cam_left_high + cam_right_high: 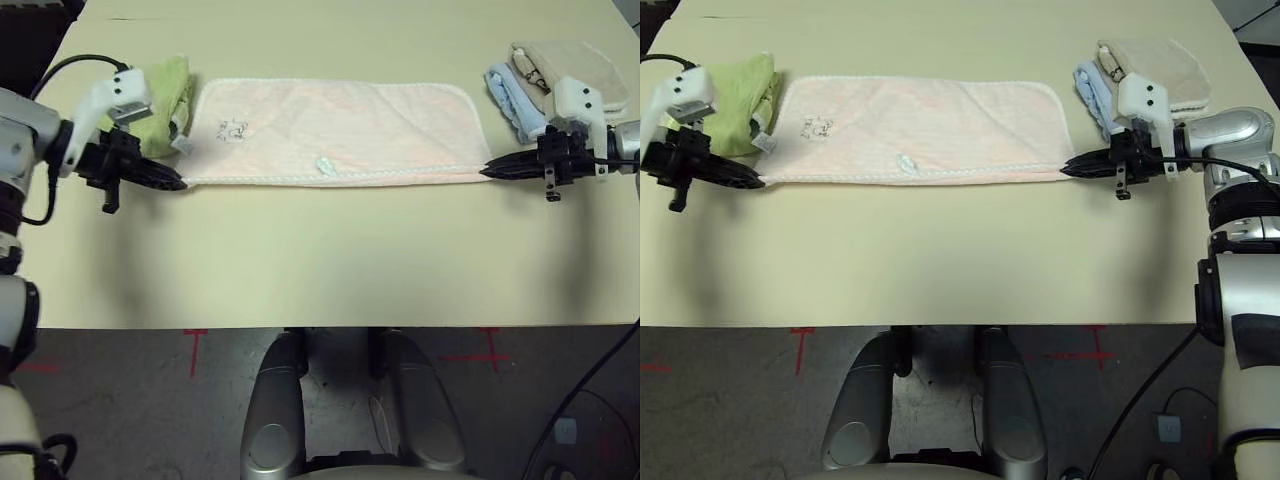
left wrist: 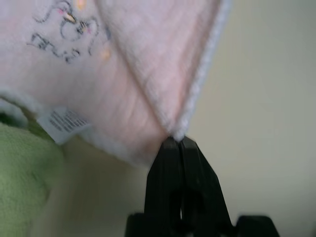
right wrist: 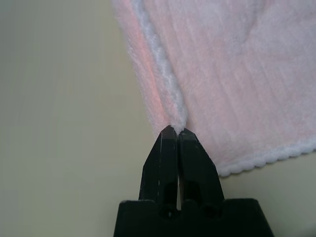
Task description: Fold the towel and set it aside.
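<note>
Towel (image 1: 335, 130) pink terry, rectangular w/ wht scalloped trim

This looks like a lab or robot test area. At six o'clock, below the near edge of the plain pale worktop (image 1: 330, 270), the grey floor (image 1: 160, 400) looks like bare concrete, marked with red tape (image 1: 491, 350) in T and cross shapes. A black cable (image 1: 575, 395) runs down toward the floor at four to five o'clock. From nine and three o'clock, silver-and-white robot arms (image 1: 1250, 300) with exposed wiring reach over the worktop, with white brackets (image 1: 1148, 100) mounted near their ends.
</note>
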